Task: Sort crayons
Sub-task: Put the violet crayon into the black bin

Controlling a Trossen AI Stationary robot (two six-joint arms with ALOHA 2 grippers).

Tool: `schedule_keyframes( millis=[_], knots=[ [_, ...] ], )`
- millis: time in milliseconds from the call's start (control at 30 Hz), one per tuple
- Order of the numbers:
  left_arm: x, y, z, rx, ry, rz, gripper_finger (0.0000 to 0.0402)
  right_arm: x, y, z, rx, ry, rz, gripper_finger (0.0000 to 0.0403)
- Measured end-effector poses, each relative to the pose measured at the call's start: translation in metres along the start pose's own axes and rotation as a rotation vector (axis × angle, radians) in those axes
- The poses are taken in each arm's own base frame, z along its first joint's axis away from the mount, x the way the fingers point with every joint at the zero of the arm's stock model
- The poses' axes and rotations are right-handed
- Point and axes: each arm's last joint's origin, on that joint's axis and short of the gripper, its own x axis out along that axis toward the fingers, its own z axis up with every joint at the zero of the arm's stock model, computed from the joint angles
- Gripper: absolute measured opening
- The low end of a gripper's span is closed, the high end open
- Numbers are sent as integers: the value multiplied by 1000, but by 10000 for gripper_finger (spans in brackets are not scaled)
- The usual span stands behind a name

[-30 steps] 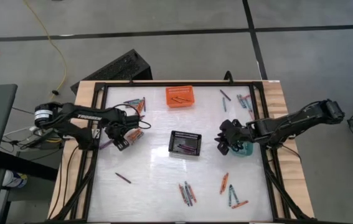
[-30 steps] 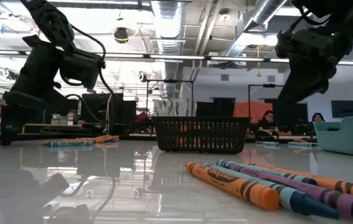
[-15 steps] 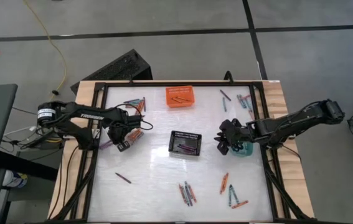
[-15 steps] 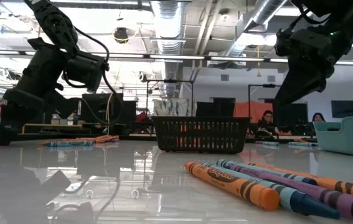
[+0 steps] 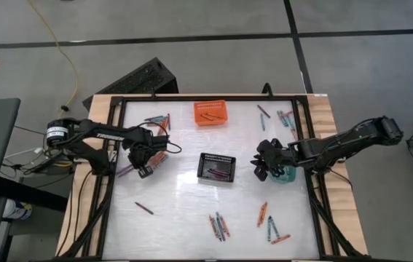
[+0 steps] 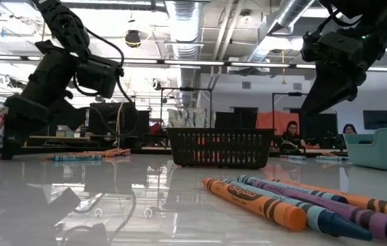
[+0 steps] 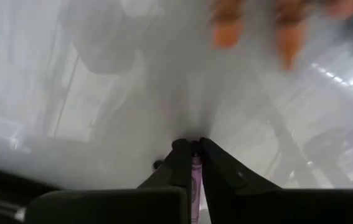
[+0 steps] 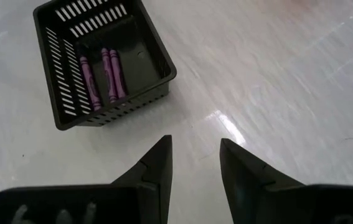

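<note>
Crayons lie in loose groups over the white table [image 5: 184, 211]: a cluster [image 5: 156, 119] at the far left, another [image 5: 288, 118] at the far right, more [image 5: 218, 225] along the near edge. In the high view the left gripper [image 5: 146, 166] sits low at the table's left side, and the right gripper [image 5: 263, 169] hangs between the black basket [image 5: 216, 167] and the teal basket [image 5: 288, 176]; an orange basket [image 5: 210, 113] stands at the far edge.

The low view shows orange, blue and purple crayons [image 6: 295, 201] nearest the camera.

In the left wrist view the fingers are clenched on a purple crayon [image 7: 195, 186], so the pick looks made. Next, I judge, comes carrying it right to the black basket.

The right wrist view shows its fingers [image 8: 157, 165] parted and empty, with purple crayons [image 8: 101, 71] in the black basket.
</note>
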Motion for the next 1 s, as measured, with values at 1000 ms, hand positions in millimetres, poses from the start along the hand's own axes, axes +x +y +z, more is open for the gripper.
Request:
schedule_keyframes(
  millis=[1000],
  knots=[
    [-136,-79,40,372,-561,-92,2,-5,5,-4,-20,1,37,127]
  ],
)
